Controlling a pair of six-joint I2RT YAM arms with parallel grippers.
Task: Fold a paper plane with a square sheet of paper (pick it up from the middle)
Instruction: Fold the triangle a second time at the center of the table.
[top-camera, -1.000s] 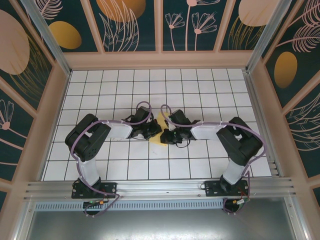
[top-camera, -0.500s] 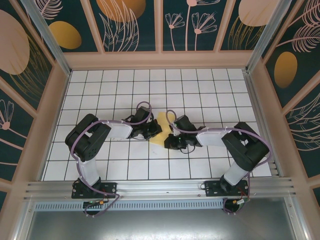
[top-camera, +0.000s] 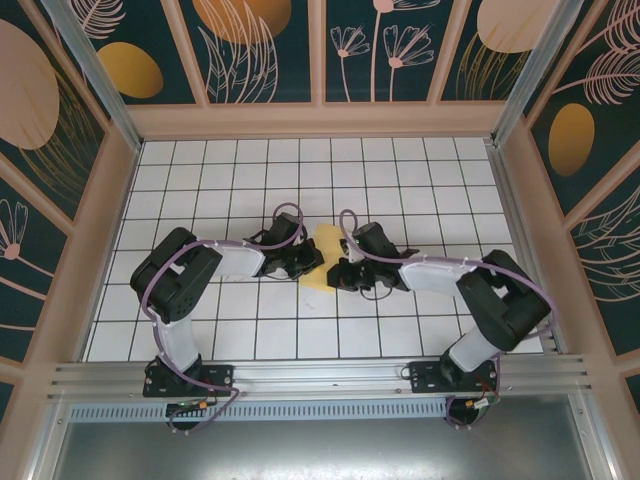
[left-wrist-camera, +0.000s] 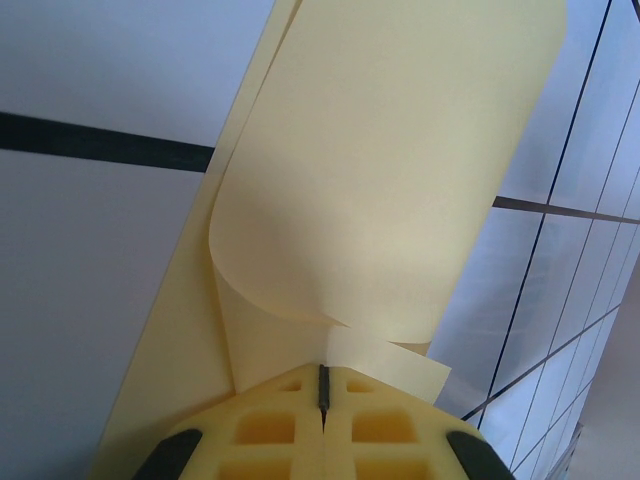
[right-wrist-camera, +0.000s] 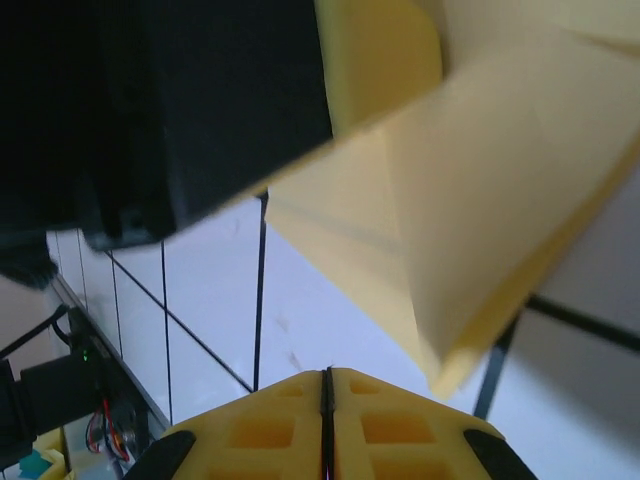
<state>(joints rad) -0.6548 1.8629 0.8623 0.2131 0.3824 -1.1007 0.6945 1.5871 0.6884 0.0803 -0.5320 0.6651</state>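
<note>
The square sheet of paper (top-camera: 322, 256) is pale yellow and folded into a creased wedge, lying mid-table between both grippers. My left gripper (top-camera: 311, 262) is shut on its left edge. In the left wrist view the sheet (left-wrist-camera: 380, 180) curls up from the pinched corner at my left gripper's (left-wrist-camera: 322, 372) tips. My right gripper (top-camera: 340, 274) is shut just right of the paper with nothing between its pads. In the right wrist view the folded layers (right-wrist-camera: 480, 200) lie ahead and to the right of my right gripper (right-wrist-camera: 326, 375), apart from it.
The white grid-tiled table (top-camera: 420, 180) is walled by a wooden frame (top-camera: 320, 120) on three sides. The aluminium rail (top-camera: 320, 378) with both arm bases runs along the near edge. The black body of the left gripper (right-wrist-camera: 160, 110) looms close in the right wrist view.
The right arm's elbow has swung out to the right and its gripper has shifted slightly off the paper. More of the yellow sheet shows. The left arm has held still.
</note>
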